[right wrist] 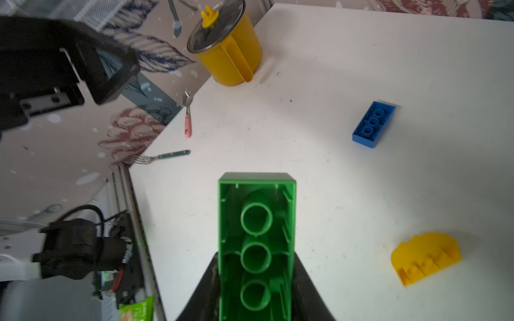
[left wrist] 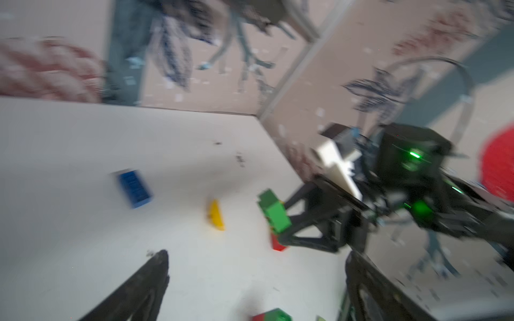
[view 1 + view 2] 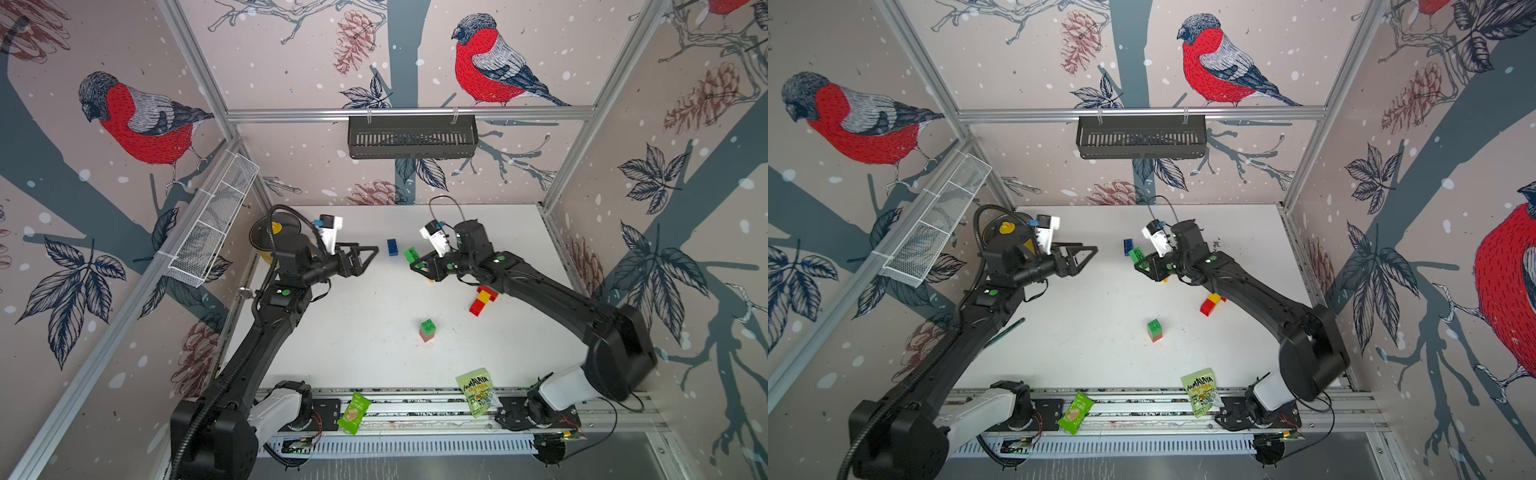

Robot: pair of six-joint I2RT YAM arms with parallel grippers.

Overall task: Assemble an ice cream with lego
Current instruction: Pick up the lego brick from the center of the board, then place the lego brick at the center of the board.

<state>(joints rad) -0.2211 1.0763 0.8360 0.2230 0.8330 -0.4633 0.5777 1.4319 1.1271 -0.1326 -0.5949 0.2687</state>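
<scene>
My right gripper (image 1: 256,257) is shut on a long green lego brick (image 1: 256,244), held above the table with its hollow underside facing the wrist camera; both top views show it (image 3: 411,253) (image 3: 1136,254). A blue brick (image 3: 392,247) (image 1: 372,123) lies just beyond it. A yellow half-round brick (image 1: 425,257) (image 2: 216,215) lies on the table below the right gripper. A green-on-red stack (image 3: 427,330) stands mid-table. A red and yellow cluster (image 3: 482,299) lies under the right arm. My left gripper (image 3: 372,251) (image 2: 257,254) hovers open and empty, left of the blue brick.
A yellow lidded pitcher (image 3: 272,232) (image 1: 228,52) stands at the back left behind the left arm. A fork (image 1: 161,157) and a spoon (image 1: 187,116) lie along the left table edge. Two green snack packets (image 3: 353,411) (image 3: 478,390) lie on the front rail. A wire basket (image 3: 212,224) hangs on the left wall.
</scene>
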